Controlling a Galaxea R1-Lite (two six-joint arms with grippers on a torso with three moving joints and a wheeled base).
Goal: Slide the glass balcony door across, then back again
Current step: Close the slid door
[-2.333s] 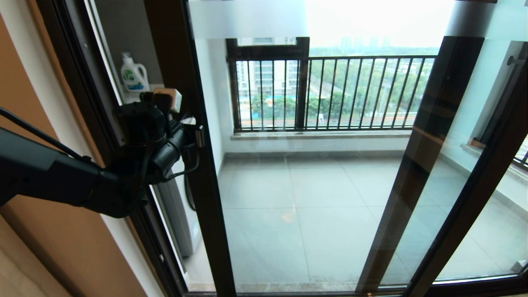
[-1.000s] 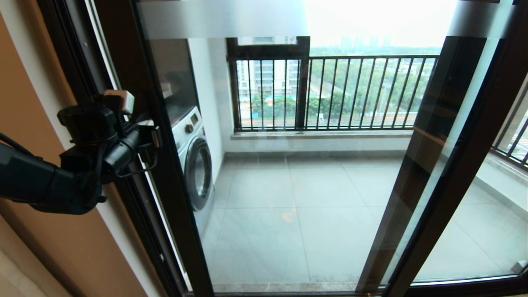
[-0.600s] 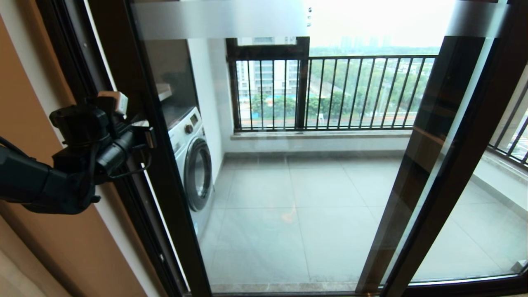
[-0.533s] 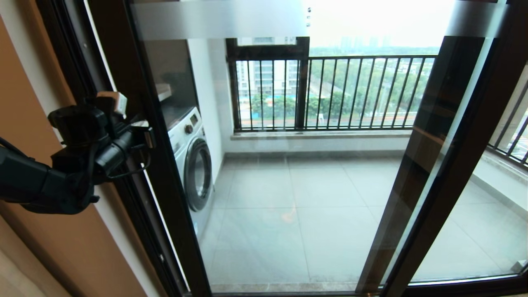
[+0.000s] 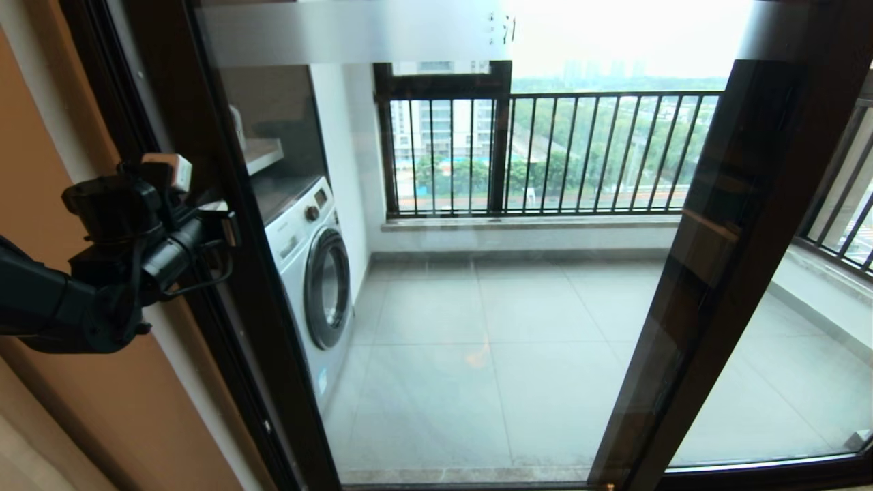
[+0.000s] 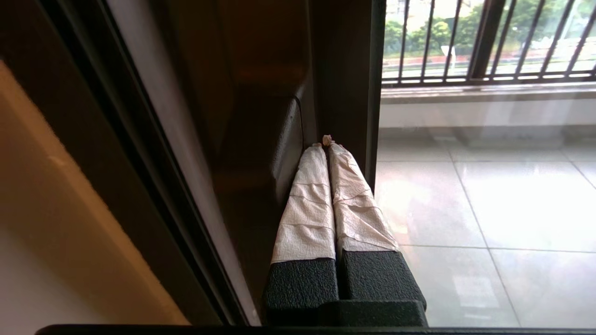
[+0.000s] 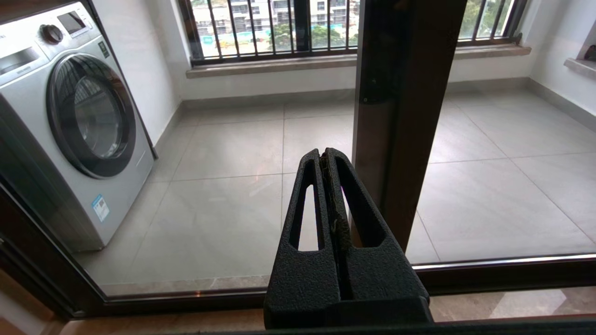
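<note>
While the left gripper [image 6: 326, 142] keeps its two tape-wrapped fingers [image 6: 305, 204] pressed together with nothing between them, their tips rest against the dark brown upright of the glass balcony door [image 5: 225, 225], tucked into the corner just beside the black vertical bar handle [image 6: 286, 149]. From the head view, that gripper [image 5: 222, 228] sits at the door's left stile, about mid-height, and the door's glass spans the middle of the opening, its frosted strip [image 5: 354, 31] running across the top and its left stile near the wall-side frame [image 5: 102, 88]. Behind the glass stands a white washing machine [image 5: 307, 266] with its round door shut; what is in its drum cannot be told. The right gripper [image 7: 326, 160] hangs low before the glass, fingers closed and empty, near another dark upright [image 7: 400, 116].
</note>
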